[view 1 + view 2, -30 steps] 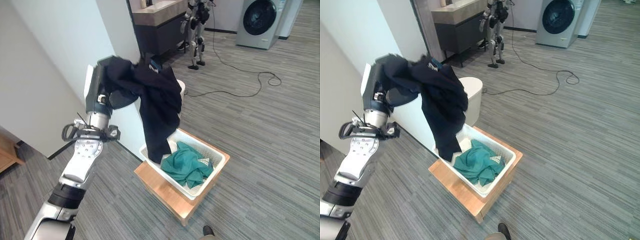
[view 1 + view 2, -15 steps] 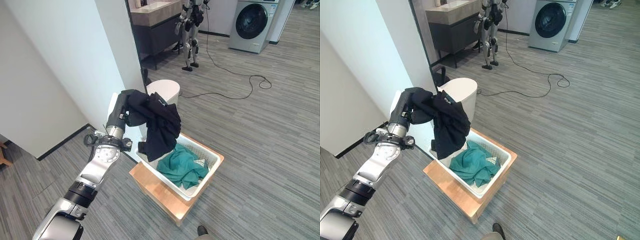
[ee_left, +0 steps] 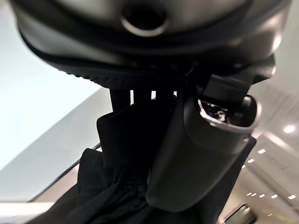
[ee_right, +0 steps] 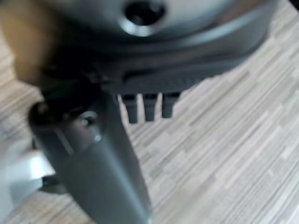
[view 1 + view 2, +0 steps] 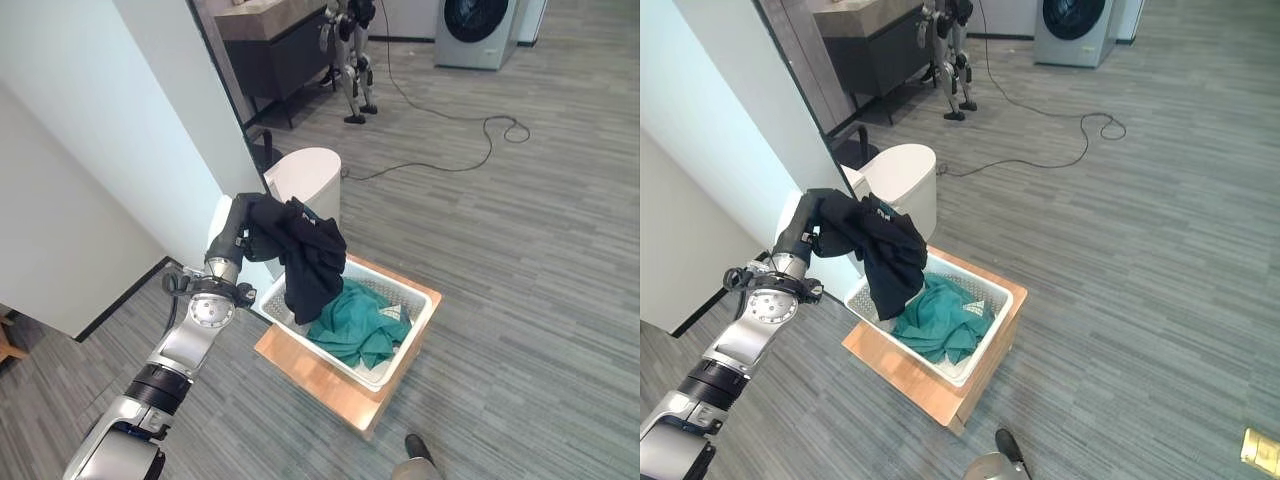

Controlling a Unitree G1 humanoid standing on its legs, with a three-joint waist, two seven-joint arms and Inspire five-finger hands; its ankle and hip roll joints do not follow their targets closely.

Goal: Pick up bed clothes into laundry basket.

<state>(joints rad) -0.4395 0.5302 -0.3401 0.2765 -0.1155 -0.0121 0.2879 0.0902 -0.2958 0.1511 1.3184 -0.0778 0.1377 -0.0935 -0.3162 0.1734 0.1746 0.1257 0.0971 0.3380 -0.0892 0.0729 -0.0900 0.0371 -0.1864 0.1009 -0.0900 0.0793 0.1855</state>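
The left hand (image 5: pixel 236 222) is raised over the near-left rim of the white laundry basket (image 5: pixel 415 322), its fingers (image 3: pixel 120 97) and thumb curled into a black garment (image 5: pixel 305 250). The cloth bunches over the hand and hangs in a long fold, its lower end dipping inside the basket at the basket's nine o'clock side. In the left wrist view the same dark fabric fills the space past the thumb and is pinched between thumb and fingers.

A teal garment (image 5: pixel 358 322) lies crumpled in the basket, from the middle towards the five o'clock corner, touching the hanging black cloth on its left edge. The basket sits on a low wooden platform (image 5: pixel 309 371), which stands on grey wood-grain floor (image 5: pixel 540 260).

At eleven o'clock from the basket, just behind it, stands a white toilet. Further off at twelve o'clock are a dark cabinet (image 5: pixel 280 50) and another humanoid robot (image 5: pixel 349 52) standing on the floor. A washing machine (image 5: pixel 478 28) is at one o'clock, well apart.

The right hand (image 4: pixel 98 154) appears in its own wrist view above bare floor, holding nothing, its fingers (image 4: pixel 147 106) reaching out straight and its thumb extended.
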